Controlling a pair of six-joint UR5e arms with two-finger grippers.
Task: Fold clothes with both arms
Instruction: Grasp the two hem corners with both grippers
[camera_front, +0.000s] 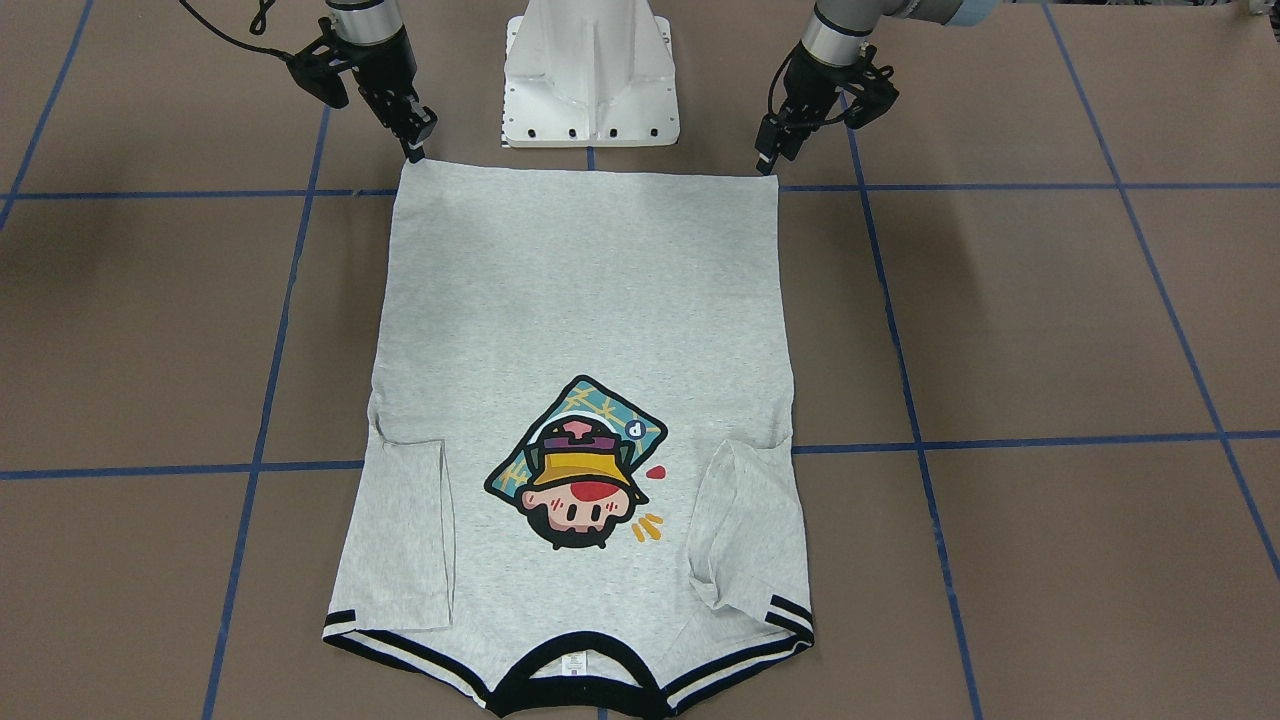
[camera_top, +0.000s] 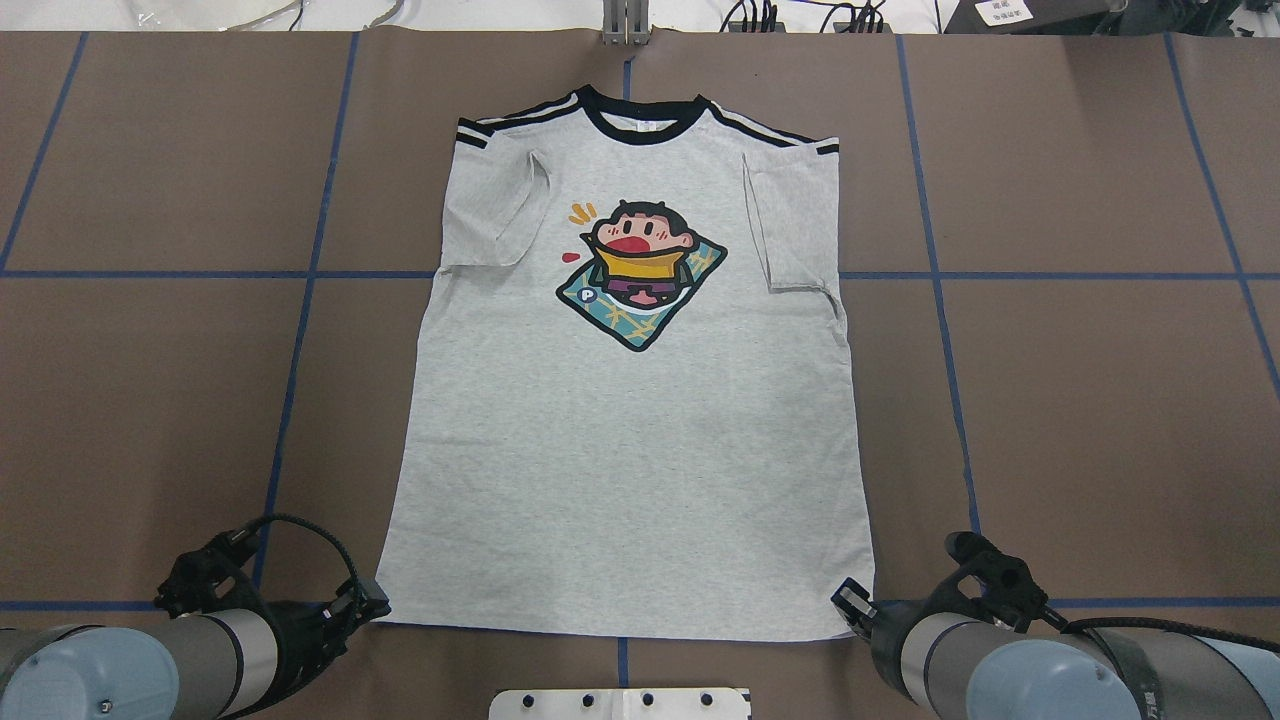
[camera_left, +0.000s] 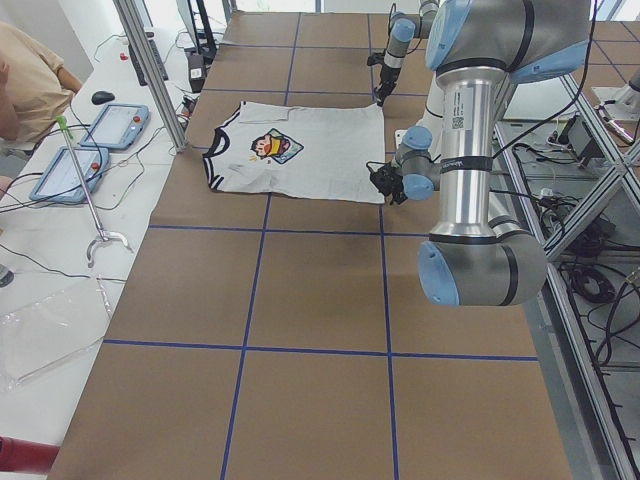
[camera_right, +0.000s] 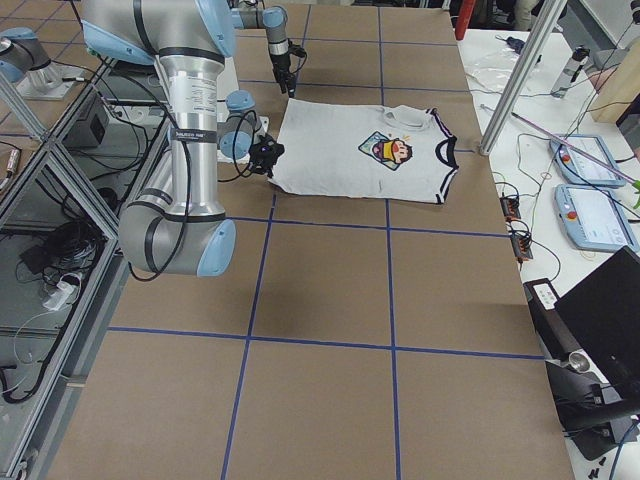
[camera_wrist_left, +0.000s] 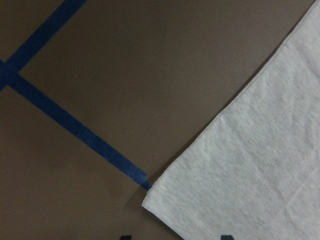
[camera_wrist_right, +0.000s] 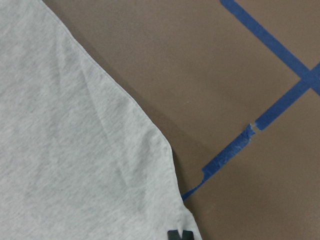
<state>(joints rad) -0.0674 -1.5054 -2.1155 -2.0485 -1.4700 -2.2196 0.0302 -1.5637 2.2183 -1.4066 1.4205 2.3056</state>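
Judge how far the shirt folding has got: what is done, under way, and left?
Done: the T-shirt lies flat, print up, both sleeves turned in over its front. In hand: the left gripper and right gripper sit at the two hem corners; the hem lies flat, so no lift yet. Left: likely folding the hem up towards the collar.

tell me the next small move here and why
Probably pinch the left gripper's hem corner too, ready to lift. The shirt lies flat with its sleeves already folded in, the left gripper and right gripper each sit at a corner, and the hem is not yet raised.
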